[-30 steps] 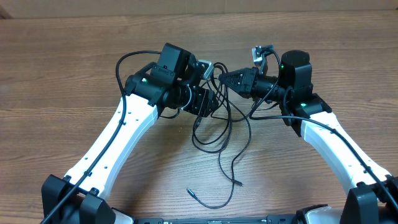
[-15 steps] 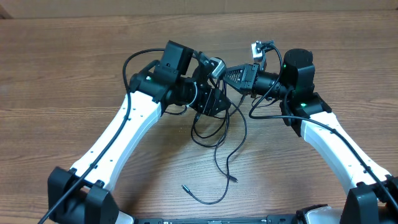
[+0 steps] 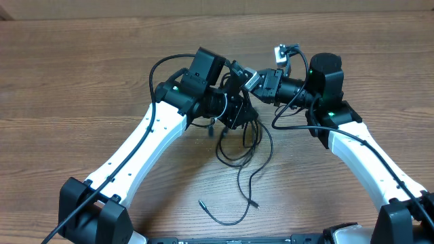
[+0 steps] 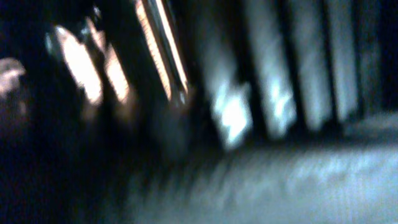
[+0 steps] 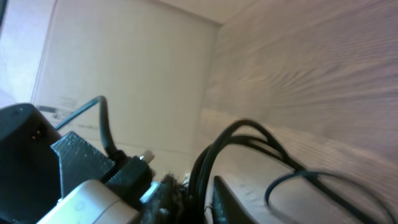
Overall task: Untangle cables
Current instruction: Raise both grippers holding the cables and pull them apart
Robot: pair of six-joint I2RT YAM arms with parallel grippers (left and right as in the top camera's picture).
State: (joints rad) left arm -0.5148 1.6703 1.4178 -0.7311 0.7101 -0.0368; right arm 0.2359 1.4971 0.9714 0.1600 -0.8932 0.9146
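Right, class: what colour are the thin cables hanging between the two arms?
Black. The cables show best in the overhead view, against the brown wooden table.

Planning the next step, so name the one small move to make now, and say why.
Probably draw the left hand slowly leftward, away from the right hand. Both hands crowd together at the cables, the left looks shut on them, and loops trail slack below, so a gentle pull might open the tangle.
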